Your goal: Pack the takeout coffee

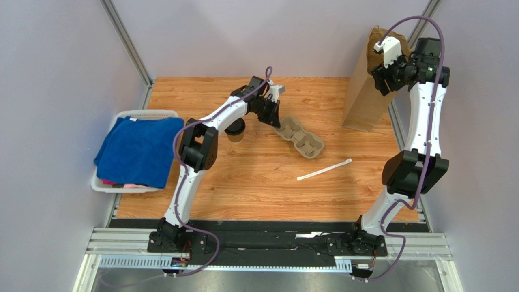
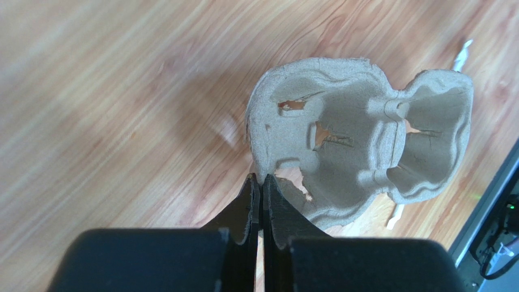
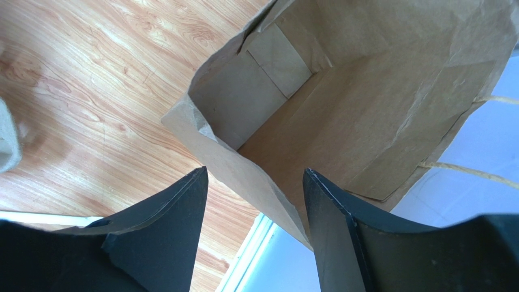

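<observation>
step: left gripper (image 2: 261, 179) jaws pinching grey-brown pulp tray (image 2: 341, 140) at its rim.
right gripper (image 3: 254, 172): jaws spread over brown paper bag (image 3: 365, 121).
next: probably moving the pulp tray.

White arm links (image 1: 183, 188), black joints (image 1: 198, 149), purplish cables (image 1: 414, 17), black end effector fingers (image 3: 164, 225)

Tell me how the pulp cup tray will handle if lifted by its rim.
The pulp cup tray is probably light and stiff, being thin moulded fibre. Its torn, ragged rim suggests it may tear or crumple under a pinch. Held at one end, it would likely tilt.
</observation>
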You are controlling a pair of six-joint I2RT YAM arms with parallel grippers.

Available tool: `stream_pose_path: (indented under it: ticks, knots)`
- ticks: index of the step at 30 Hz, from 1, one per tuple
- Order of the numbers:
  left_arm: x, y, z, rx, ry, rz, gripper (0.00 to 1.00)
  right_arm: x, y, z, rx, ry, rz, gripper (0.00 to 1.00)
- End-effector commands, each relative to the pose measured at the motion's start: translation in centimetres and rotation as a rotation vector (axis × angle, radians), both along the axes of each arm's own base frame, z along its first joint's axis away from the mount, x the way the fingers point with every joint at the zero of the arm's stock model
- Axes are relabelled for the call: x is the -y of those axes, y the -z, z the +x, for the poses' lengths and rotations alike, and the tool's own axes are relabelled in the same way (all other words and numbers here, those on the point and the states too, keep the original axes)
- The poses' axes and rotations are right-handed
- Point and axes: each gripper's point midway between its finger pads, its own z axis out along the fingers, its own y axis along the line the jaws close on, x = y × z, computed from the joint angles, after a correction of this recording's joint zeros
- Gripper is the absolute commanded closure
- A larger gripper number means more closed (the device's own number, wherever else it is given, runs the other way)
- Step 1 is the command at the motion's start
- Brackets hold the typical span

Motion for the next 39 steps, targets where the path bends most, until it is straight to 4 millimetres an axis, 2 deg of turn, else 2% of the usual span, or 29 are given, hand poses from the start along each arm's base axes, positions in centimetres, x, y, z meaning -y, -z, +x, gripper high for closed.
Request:
stream_pose_path:
  ticks: [1, 3, 4, 9, 10, 12, 13, 14, 16, 17, 19, 20, 24, 26, 27, 29, 30, 32, 33, 35, 38, 39]
  knots:
    - [1.6, -8.0, 0.0, 0.113, 0.048, -0.118, 1.0, -0.2, -2.7, 0.0, 0.072, -0.063, -0.063, 0.38]
    - [1.7, -9.3, -0.3, 0.117, 0.057, -0.143, 1.0, -0.1, -2.1, 0.1, 0.053, -0.074, -0.067, 0.44]
    - [1.7, -9.9, -0.4, 0.122, 0.058, -0.149, 1.0, 0.0, -1.8, 0.0, 0.042, -0.087, -0.079, 0.51]
    - [1.7, -14.6, -1.2, 0.164, 0.067, -0.212, 1.0, -0.5, 0.2, -0.7, -0.037, -0.136, -0.092, 0.65]
    - [1.7, -15.4, -1.4, 0.172, 0.07, -0.223, 1.0, -0.7, 0.2, -0.8, -0.039, -0.147, -0.088, 0.72]
    - [1.5, -17.5, -1.9, 0.183, 0.071, -0.256, 1.0, -1.5, 0.2, -0.8, -0.039, -0.172, -0.087, 0.79]
    - [0.8, -18.2, -1.7, 0.184, 0.06, -0.265, 1.0, -1.8, -0.1, -0.9, -0.03, -0.183, -0.091, 1.0]
    - [0.3, -19.5, -1.9, 0.188, 0.049, -0.281, 1.0, -2.1, -0.5, -0.9, -0.02, -0.192, -0.091, 1.0]
    - [-1.2, -20.4, -2.0, 0.17, 0.03, -0.293, 1.0, -3.9, -1.8, -1.0, 0.017, -0.242, -0.07, 1.0]
    - [-3.0, -21.8, -1.6, 0.191, 0.002, -0.299, 1.0, -4.8, -2.8, -1.3, 0.04, -0.247, -0.054, 1.0]
    - [-5.4, -23.1, -1.8, 0.208, -0.033, -0.301, 1.0, -7.3, -3.8, -1.6, 0.068, -0.295, -0.033, 1.0]
    - [-7.5, -23.6, -0.9, 0.221, -0.071, -0.301, 1.0, -8.4, -4.6, -2.2, 0.085, -0.315, -0.025, 1.0]
    - [-12.0, -24.4, -1.1, 0.224, -0.135, -0.261, 1.0, -13.7, -5.6, -4.4, 0.103, -0.417, 0.03, 1.0]
    - [-13.5, -25.1, -1.4, 0.247, -0.14, -0.248, 1.0, -15.6, -5.3, -5.4, 0.092, -0.461, 0.048, 1.0]
    - [-14.6, -25.2, -1.4, 0.243, -0.158, -0.241, 1.0, -17.6, -4.9, -6.7, 0.08, -0.511, 0.055, 1.0]
    - [-15.8, -25.6, -2.0, 0.25, -0.164, -0.247, 1.0, -19.5, -4.6, -8.0, 0.062, -0.555, 0.073, 1.0]
    - [-16.9, -25.5, -1.9, 0.244, -0.184, -0.248, 1.0, -21.2, -3.7, -8.9, 0.032, -0.597, 0.082, 1.0]
    - [-18.0, -26.1, -2.3, 0.272, -0.197, -0.235, 1.0, -23.5, -3.5, -11.0, 0.009, -0.657, 0.097, 1.0]
    - [-18.6, -26.0, -2.5, 0.267, -0.212, -0.22, 1.0, -24.1, -2.6, -12.0, -0.031, -0.673, 0.104, 1.0]
    - [-19.9, -26.6, -2.6, 0.289, -0.241, -0.202, 1.0, -25.8, -2.5, -14.1, -0.061, -0.719, 0.118, 1.0]
    - [-21.3, -27.1, -3.1, 0.304, -0.267, -0.184, 1.0, -27.6, -1.9, -17.3, -0.121, -0.76, 0.15, 1.0]
    - [-21.5, -27.2, -3.3, 0.308, -0.272, -0.183, 0.99, -28.0, -1.9, -17.8, -0.126, -0.761, 0.158, 1.0]
